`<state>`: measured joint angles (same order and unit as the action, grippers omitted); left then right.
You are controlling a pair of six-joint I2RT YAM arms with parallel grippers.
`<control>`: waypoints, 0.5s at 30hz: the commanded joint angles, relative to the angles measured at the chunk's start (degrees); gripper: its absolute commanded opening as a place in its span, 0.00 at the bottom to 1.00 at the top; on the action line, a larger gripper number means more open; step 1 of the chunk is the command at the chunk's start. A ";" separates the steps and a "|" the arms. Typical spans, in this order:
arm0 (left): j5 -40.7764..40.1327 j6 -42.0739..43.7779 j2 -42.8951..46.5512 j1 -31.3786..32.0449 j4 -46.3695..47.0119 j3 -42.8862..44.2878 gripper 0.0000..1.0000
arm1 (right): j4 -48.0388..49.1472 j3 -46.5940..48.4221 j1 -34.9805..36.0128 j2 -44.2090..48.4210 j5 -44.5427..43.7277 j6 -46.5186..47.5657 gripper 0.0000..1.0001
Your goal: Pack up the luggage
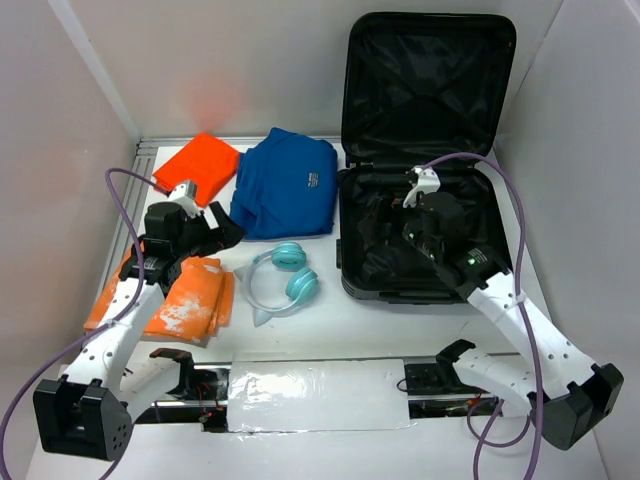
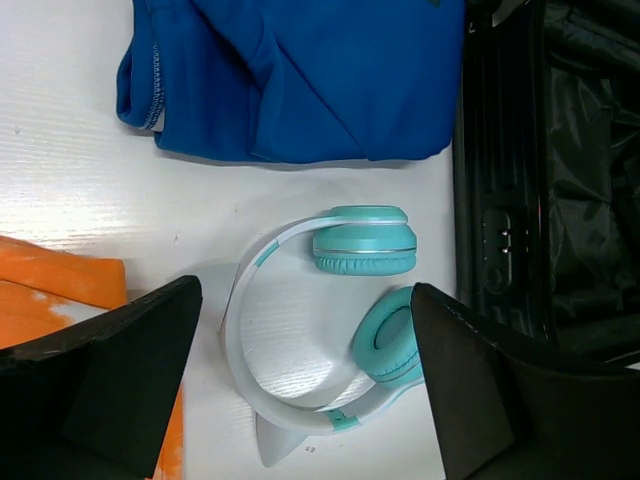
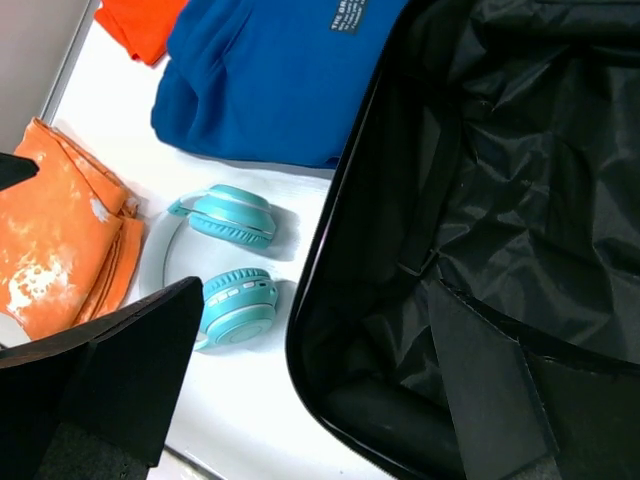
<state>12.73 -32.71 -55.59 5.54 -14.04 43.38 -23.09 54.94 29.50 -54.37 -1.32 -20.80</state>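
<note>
The luggage (image 1: 430,90) is laid open at the desk's (image 1: 330,325) right, lid raised. A folded blue garment (image 1: 288,183) is placed beside it, with teal headphones (image 1: 300,285) positioned on its near side.

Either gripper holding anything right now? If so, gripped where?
Nothing held. Left gripper open, near the headphones; right gripper open, above the suitcase.

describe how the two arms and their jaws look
The left arm and right arm have white links, black joints and bases, each with a looping purple cable. Their jaws are broad black wedges. A green light glows on the right arm.
</note>
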 commanded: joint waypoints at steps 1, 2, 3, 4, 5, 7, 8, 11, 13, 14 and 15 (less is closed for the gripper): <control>-0.94 2.21 1.89 -0.18 -0.71 2.15 0.99 | 4.45 0.00 0.47 -0.12 0.00 -0.74 1.00; -1.91 2.21 1.89 -0.18 -1.42 2.15 0.99 | 5.24 -0.01 0.47 -0.65 0.00 -1.52 1.00; -2.70 2.21 1.89 -0.18 -2.03 3.46 0.99 | 5.25 -0.01 0.47 -1.43 0.00 -1.53 1.00; -3.23 2.21 1.89 -0.18 -2.56 3.47 0.99 | 5.86 -0.01 0.47 -1.44 0.61 -1.53 1.00; -3.24 2.21 1.89 -0.18 -2.57 4.34 0.99 | 5.87 0.52 0.47 -2.40 0.62 -1.53 1.00; -1.93 2.21 1.28 -0.18 -2.57 4.87 0.99 | 6.39 1.30 0.47 -4.25 1.23 -1.53 1.00; -1.23 2.91 -0.12 -0.18 -1.96 4.88 0.99 | 6.39 2.44 0.47 -4.86 1.23 -1.53 1.00; 1.51 4.14 -3.10 -0.71 2.60 4.17 0.99 | 6.39 5.69 0.47 -7.67 -0.78 -1.53 1.00; 0.46 3.35 -5.83 -1.23 4.11 6.09 0.99 | 6.39 7.72 0.47 -10.13 -1.40 -1.53 1.00; -0.07 2.83 -7.50 -1.23 4.81 7.24 0.99 | 6.39 9.73 0.47 -11.01 -1.40 -0.92 1.00; -0.08 2.83 -11.08 -1.84 4.81 8.64 0.99 | 6.39 10.71 0.47 -11.98 -1.40 -0.39 1.00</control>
<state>12.19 -30.20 -61.76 4.84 -13.56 47.57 -20.16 59.79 29.50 -64.97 -1.32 -21.98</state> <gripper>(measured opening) 0.987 0.999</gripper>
